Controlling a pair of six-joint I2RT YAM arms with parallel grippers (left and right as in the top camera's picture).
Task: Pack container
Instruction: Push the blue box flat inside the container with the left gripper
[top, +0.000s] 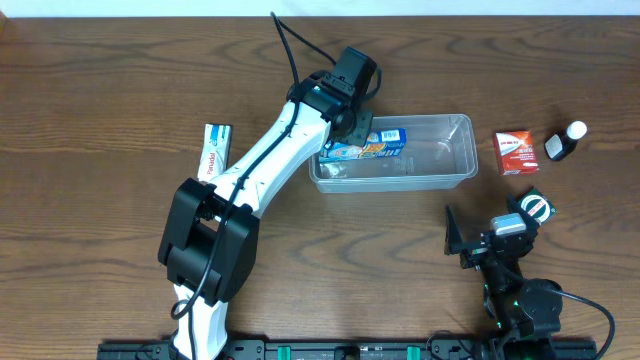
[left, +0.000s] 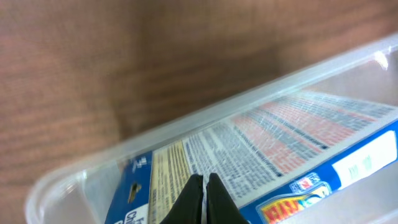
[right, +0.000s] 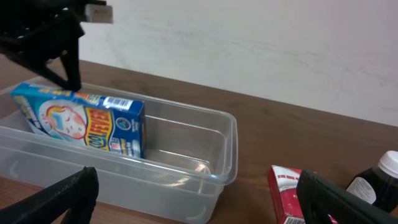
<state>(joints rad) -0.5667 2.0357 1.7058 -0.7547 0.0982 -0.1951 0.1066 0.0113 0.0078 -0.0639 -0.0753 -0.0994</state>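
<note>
The clear plastic container (top: 445, 178) stands at the table's middle right. A blue box (top: 385, 145) stands on edge inside its left half. My left gripper (top: 352, 128) hangs over the box's left end with its fingers pressed together and nothing between them. In the left wrist view the fingertips (left: 204, 180) sit just above the box (left: 292, 137) inside the container's rim (left: 186, 124). My right gripper (top: 485, 225) is open and empty in front of the container (right: 205, 180). In the right wrist view its fingers (right: 199, 193) frame the container, with the blue box (right: 81, 121) at the left.
A red box (top: 516, 152) and a dark bottle with a white cap (top: 565, 140) stand to the right of the container; both show in the right wrist view (right: 289, 193) (right: 379, 180). A white carton (top: 214, 150) lies at the left. A green-and-white round item (top: 536, 207) is by the right arm.
</note>
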